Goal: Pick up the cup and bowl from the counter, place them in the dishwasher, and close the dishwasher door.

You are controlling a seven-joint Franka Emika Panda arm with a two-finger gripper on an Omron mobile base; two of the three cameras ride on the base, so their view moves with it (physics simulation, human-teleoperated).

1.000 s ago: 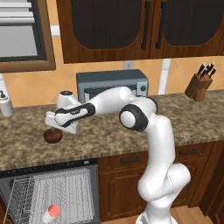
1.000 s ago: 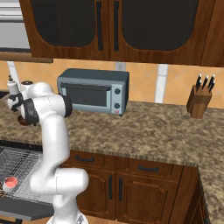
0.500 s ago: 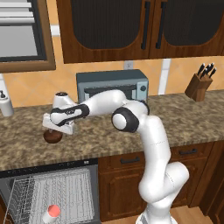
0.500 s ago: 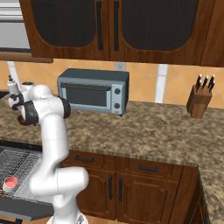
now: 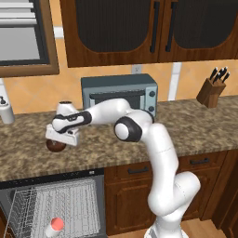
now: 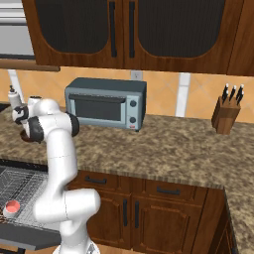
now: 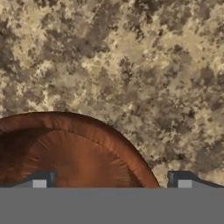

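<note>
My pincer (image 5: 59, 139) hangs spread wide just above the bowl (image 7: 65, 153) at the left of the bench (image 5: 200, 125), straddling its rim, I judge, to grip it for the dishwasher (image 5: 51, 204).

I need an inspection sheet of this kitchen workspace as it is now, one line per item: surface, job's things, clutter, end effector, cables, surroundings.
Surface: speckled granite counter, bare around the bowl.
Job's things: brown bowl on the counter, under the hand; cup already lying in the dishwasher rack; dishwasher door down, open.
Clutter: white bottle at the counter's far left; knife block at the right.
End effector: open, low over the bowl, one fingertip above its inside, the other beyond its rim; no grip yet.
Cables: nothing seen.
Surroundings: grey toaster oven by the wall; dark wood cabinets above.
</note>
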